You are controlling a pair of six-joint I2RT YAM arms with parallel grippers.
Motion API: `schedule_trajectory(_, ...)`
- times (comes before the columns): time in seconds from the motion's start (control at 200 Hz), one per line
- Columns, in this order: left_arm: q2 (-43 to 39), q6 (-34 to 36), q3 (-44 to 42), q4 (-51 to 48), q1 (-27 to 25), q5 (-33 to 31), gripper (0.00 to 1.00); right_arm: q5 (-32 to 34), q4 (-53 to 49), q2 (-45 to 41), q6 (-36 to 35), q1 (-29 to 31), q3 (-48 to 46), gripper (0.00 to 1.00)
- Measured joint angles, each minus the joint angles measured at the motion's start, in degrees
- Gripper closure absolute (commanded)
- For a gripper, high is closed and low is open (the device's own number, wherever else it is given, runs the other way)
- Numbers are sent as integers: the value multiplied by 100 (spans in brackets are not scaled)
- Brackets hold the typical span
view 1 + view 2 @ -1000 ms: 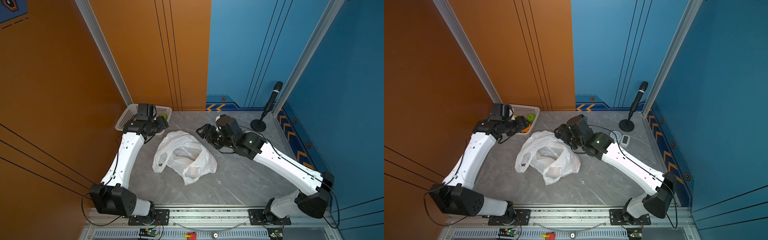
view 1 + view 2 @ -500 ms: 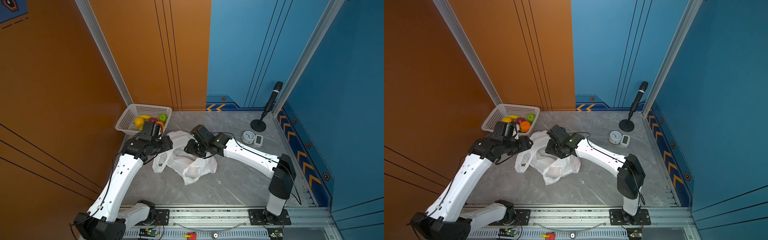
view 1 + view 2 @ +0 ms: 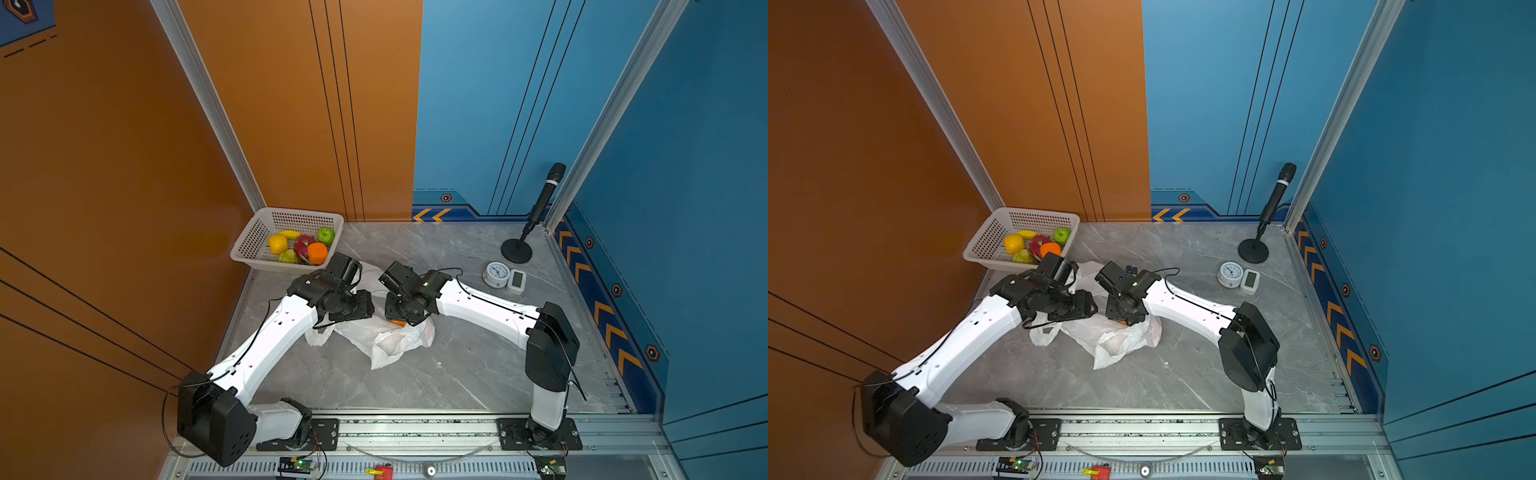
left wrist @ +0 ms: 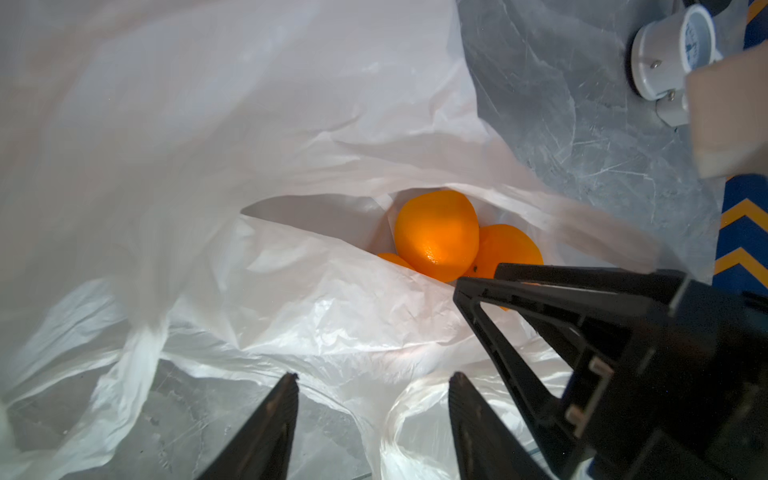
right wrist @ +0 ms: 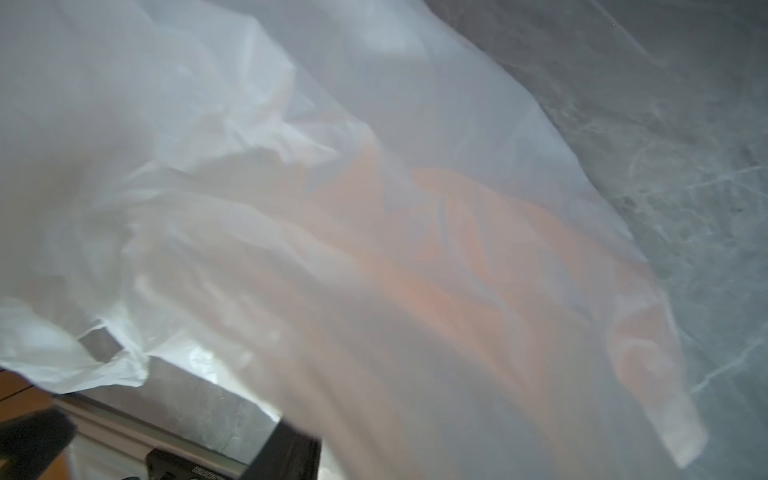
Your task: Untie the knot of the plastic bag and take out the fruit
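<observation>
The left gripper [image 4: 372, 376] is part open; the right gripper [image 4: 477, 277], at the bag's [image 3: 386, 345] three o'clock, cannot be told. It may pinch plastic, not an orange [image 4: 436, 232].

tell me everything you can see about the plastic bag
The plastic bag is thin, crinkly, translucent white film, lying slumped on the grey marbled table. Its mouth gapes open in the left wrist view, showing oranges inside; one handle loop trails loose. The right end effector reaches to its mouth.
</observation>
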Motion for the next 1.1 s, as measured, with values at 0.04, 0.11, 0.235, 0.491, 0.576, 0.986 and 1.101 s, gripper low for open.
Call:
schedule_trajectory(0.04,70,52,-11,26,-46,0,39,7,-28,0,-22,-4,-76,57)
schedule_trajectory(0.11,184,153,-31,79,-109,28,36,26,-72,0,-90,-7,-192,56)
schedule_trajectory(0.235,411,339,-138,195,-173,87,35,50,-90,0,-199,-20,-339,55)
schedule_trajectory(0.491,850,682,-557,354,-256,136,48,-107,-68,4,-369,-31,-595,39)
schedule_trajectory(0.576,887,848,-767,457,-256,197,50,-153,-63,9,-380,-31,-597,34)
schedule_trajectory(0.986,1071,1141,-1268,568,-249,284,53,245,-61,258,-374,-33,-166,19)
schedule_trajectory(1.101,1069,1156,-1285,592,-214,284,53,402,-59,492,-378,-48,-24,14)
